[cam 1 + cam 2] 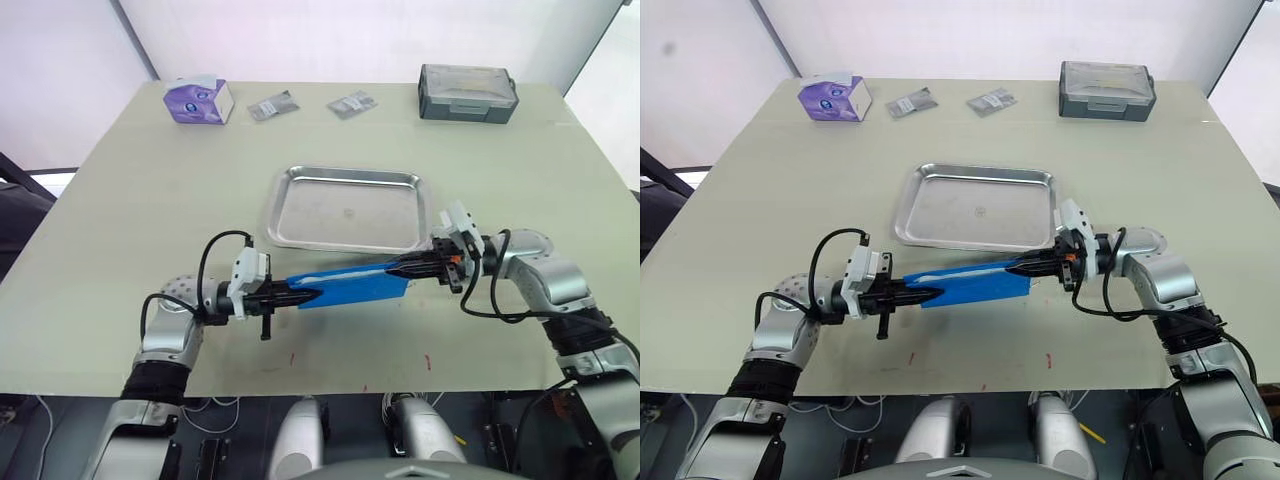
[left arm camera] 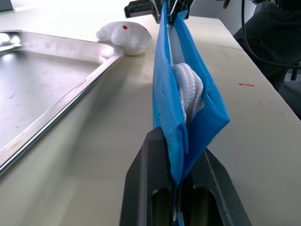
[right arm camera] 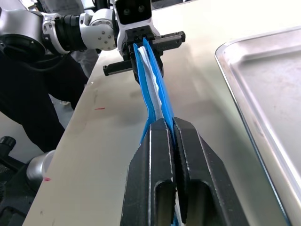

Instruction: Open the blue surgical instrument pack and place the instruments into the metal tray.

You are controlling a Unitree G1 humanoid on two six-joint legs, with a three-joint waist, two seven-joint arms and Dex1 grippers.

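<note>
While the shiny rectangular stainless steel tray (image 1: 347, 208) sits bare in the middle of the pale table (image 1: 130, 200), the flat soft blue pouch (image 1: 352, 287) hangs stretched between both arms, just in front of the tray's near rim. The left gripper (image 1: 305, 296) has its black fingers pinched tight on one end of the pouch, and the right gripper (image 1: 396, 267) clamps the opposite end, fingers pressed together on the blue fabric. From the left wrist view, the pouch gapes slightly, showing white padding (image 2: 188, 92) inside. No silvery tools can be made out yet. So the opening looks barely begun, I'd say, and every instrument has yet to reach the tray.
</note>
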